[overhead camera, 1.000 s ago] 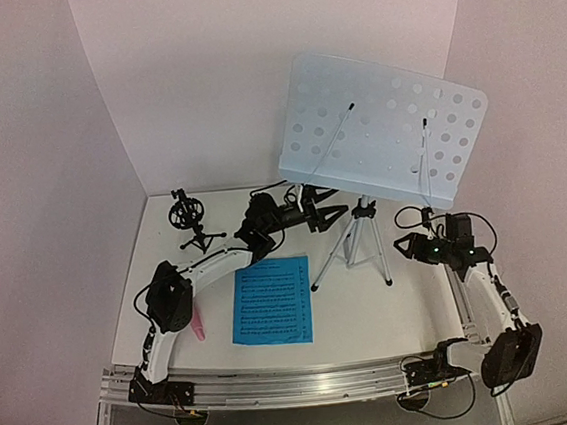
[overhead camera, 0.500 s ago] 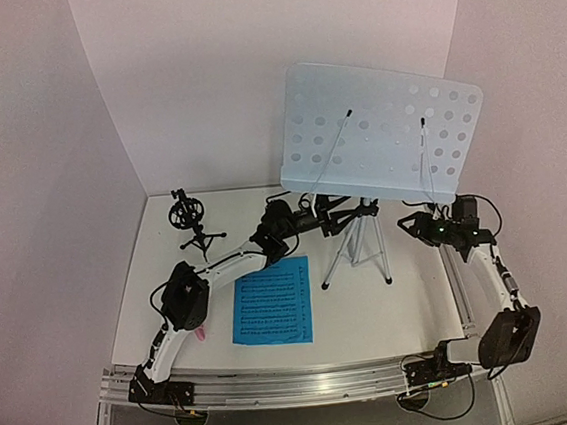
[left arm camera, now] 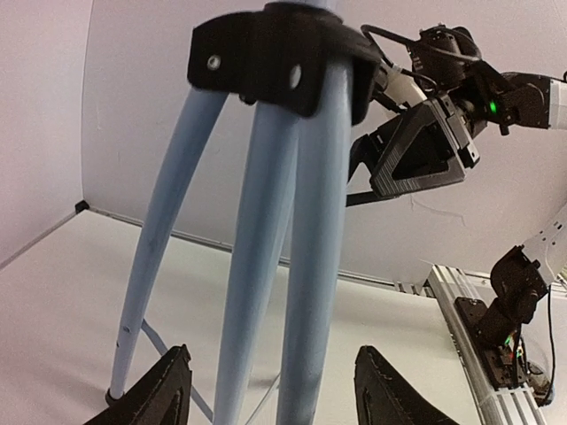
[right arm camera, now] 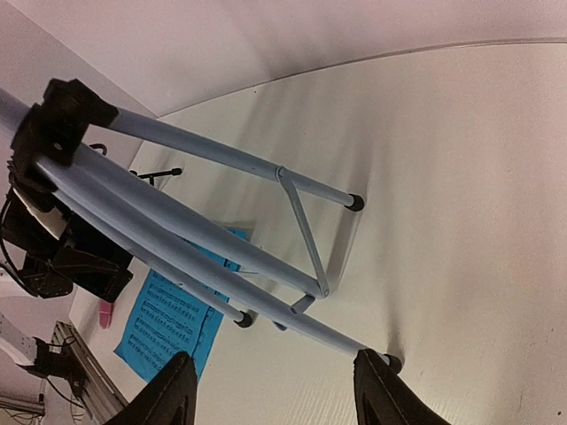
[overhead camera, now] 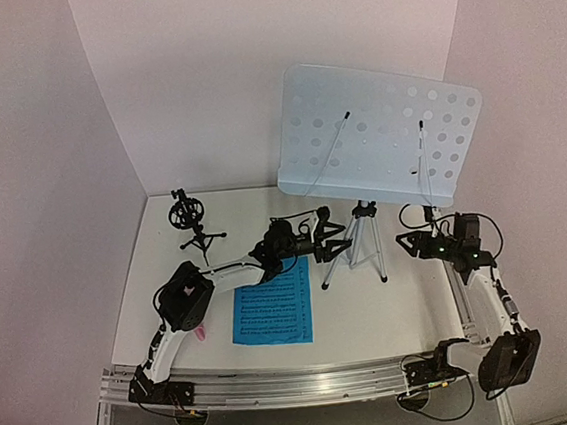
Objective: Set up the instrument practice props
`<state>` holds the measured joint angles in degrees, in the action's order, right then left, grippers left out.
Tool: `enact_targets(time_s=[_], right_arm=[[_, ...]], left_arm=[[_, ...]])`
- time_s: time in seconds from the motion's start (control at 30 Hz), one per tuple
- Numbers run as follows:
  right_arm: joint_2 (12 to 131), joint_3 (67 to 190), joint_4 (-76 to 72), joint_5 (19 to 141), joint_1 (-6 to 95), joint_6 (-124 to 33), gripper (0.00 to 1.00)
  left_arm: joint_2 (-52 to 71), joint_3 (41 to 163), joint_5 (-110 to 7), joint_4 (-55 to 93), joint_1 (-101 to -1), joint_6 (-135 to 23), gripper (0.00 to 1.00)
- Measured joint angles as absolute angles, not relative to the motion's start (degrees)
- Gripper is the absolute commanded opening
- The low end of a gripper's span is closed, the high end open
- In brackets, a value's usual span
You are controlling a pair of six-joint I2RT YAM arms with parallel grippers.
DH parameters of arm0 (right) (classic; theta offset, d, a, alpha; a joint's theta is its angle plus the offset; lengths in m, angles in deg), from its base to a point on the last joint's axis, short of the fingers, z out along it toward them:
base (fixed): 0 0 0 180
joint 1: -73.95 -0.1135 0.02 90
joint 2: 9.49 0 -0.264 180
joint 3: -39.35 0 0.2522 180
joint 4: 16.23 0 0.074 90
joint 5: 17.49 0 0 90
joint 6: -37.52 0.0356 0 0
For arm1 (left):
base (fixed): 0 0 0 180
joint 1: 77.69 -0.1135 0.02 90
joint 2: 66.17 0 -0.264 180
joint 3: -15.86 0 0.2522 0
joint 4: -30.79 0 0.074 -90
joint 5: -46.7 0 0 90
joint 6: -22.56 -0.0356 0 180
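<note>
The silver tripod music stand [overhead camera: 359,247] stands upright at mid-table, its perforated pale desk [overhead camera: 376,133] high above. My left gripper [overhead camera: 332,240] is open with the stand's legs [left arm camera: 301,266] between its fingers [left arm camera: 164,394], not clamped. My right gripper [overhead camera: 414,241] is open and empty just right of the legs [right arm camera: 221,230]. One blue sheet-music page [overhead camera: 270,300] lies flat near the front, also in the right wrist view [right arm camera: 168,328]. The pink microphone [overhead camera: 202,331] lies by the left arm. The black mic mount [overhead camera: 192,221] stands at the back left.
White walls close the table on the left, back and right. An aluminium rail [overhead camera: 300,384] with both arm bases runs along the near edge. My right gripper [left arm camera: 421,155] shows beyond the legs in the left wrist view.
The stand has stayed upright and shifted slightly. My left gripper has moved right and nearer, onto the tripod legs. The right gripper rose, then came back down beside the legs.
</note>
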<state>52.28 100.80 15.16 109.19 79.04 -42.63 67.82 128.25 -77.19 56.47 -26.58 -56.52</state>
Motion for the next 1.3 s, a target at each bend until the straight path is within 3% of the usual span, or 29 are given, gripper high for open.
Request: enact_targets(time_s=[0.17,0.5,0.67,0.8,1.0,1.3], right_arm=[[52.8,94.7,7.4,108.7,76.5,-46.1,0.59],[60.2,94.2,-5.0,107.0,68.4,-54.0,0.59],[64.4,94.3,-8.4,105.3,66.8,-55.6,0.49],[67.2,95.1,-10.4,104.7,66.2,-57.0,0.36],[68.1,95.1,-11.7,103.9,65.1,-62.5,0.03],[60.5,95.1,0.4,98.9,63.6,-72.8,0.0]], left_arm=[[67.7,127.3,-76.9,56.0,-26.1,-57.2,0.42],[67.7,127.3,-75.9,55.8,-25.2,-58.2,0.14],[67.7,127.3,-75.6,55.7,-25.2,-59.1,0.0],[67.7,127.3,-75.5,55.7,-25.2,-59.1,0.0],[67.2,126.6,-74.9,55.6,-25.1,-58.4,0.0],[64.0,123.8,-76.1,53.3,-24.7,-56.1,0.0]])
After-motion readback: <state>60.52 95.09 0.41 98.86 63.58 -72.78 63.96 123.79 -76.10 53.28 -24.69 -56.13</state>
